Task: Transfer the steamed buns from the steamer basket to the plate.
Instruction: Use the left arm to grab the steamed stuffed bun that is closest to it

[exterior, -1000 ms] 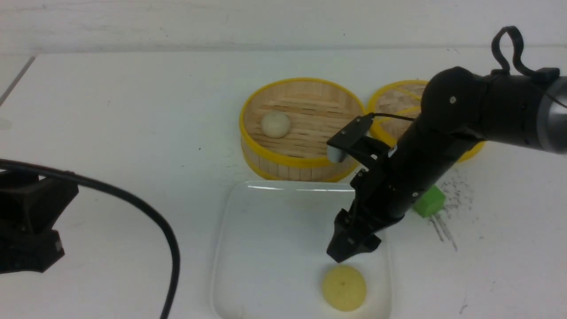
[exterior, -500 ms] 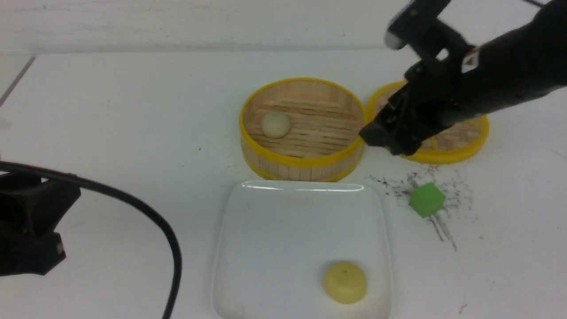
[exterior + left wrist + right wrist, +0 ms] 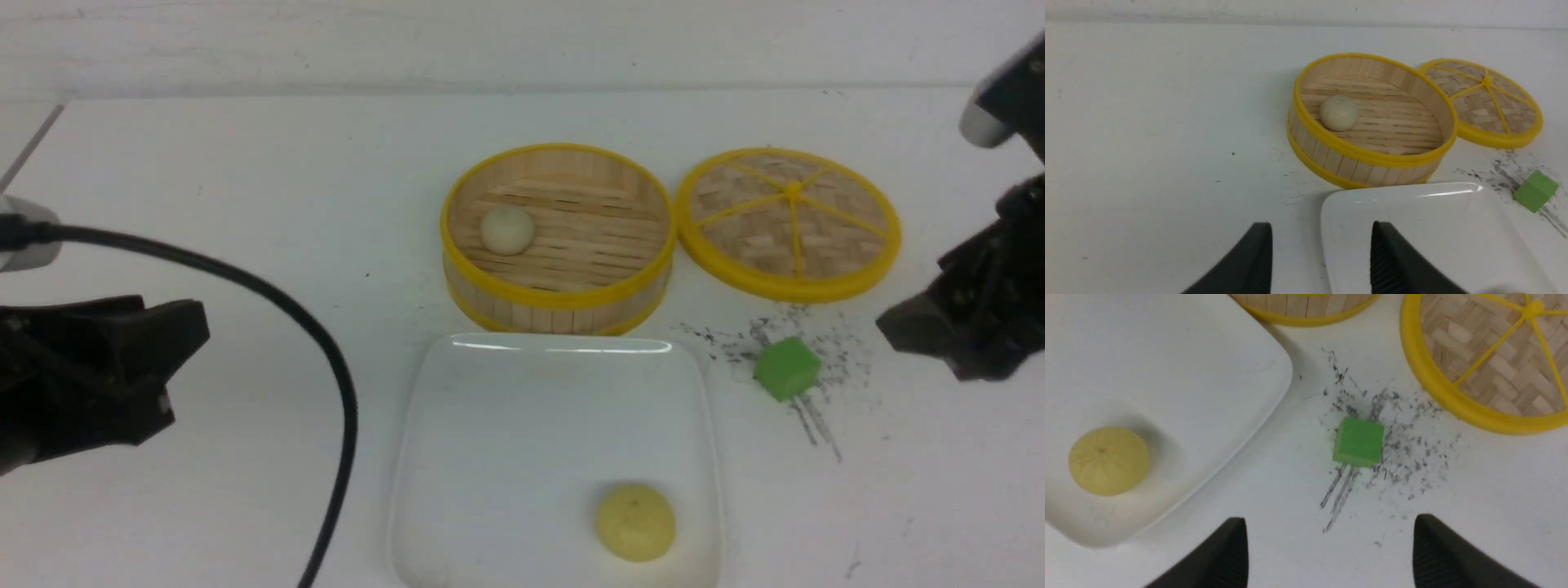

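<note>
My left fingers are spread with nothing between them, high over the surface well to the left of the plate. Both fingers are over bare surface. My right fingers stand spread wide and empty too, over the surface at the far right of the front view, well apart from the plate.

In the right wrist view a green cube lies on the surface just beyond those fingers, amid dark scuff marks. It is between the plate's right edge and the woven lid disc, touching neither.

The pale yellow bun sits on the plate, close to its near right corner. It is dome side up, with fine ribs running from a small dot at its top. The cream bun is inside the steamer basket, on the slatted floor toward the left wall. The basket stands upright just behind the plate's far edge, and the disc with its yellow spokes lies flat just beside it on the right.

A black cable loops from my left arm across the surface to the left of the plate.
</note>
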